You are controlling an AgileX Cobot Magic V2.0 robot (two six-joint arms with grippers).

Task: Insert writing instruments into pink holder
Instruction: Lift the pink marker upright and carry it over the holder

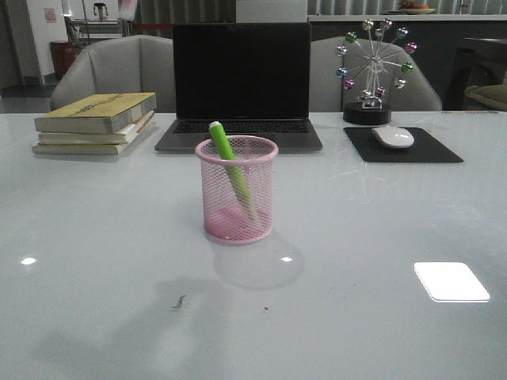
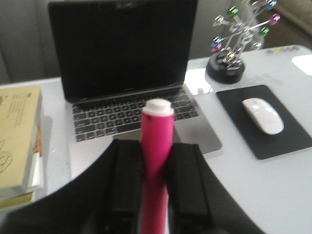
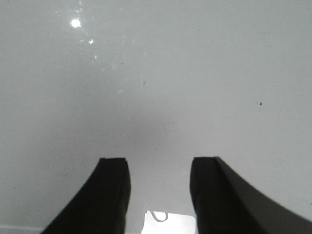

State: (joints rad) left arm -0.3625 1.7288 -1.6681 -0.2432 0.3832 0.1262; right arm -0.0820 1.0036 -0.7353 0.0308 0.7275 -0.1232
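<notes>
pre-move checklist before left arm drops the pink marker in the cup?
1. Left hand shut on the pink marker: ok.
2. Pink holder upright on the table: ok.
3. Room in the holder: ok, only the green marker inside, leaning toward its left rear rim.
4. Marker lined up over the holder: cannot tell, the holder is not in the left wrist view.
5. Right hand open, holding nothing, bare table beneath: ok.

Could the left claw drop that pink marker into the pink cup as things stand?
Probably yes. The left claw grips the pink marker, and the pink cup stands open-topped, holding only a leaning green marker, with room beside it.
</notes>
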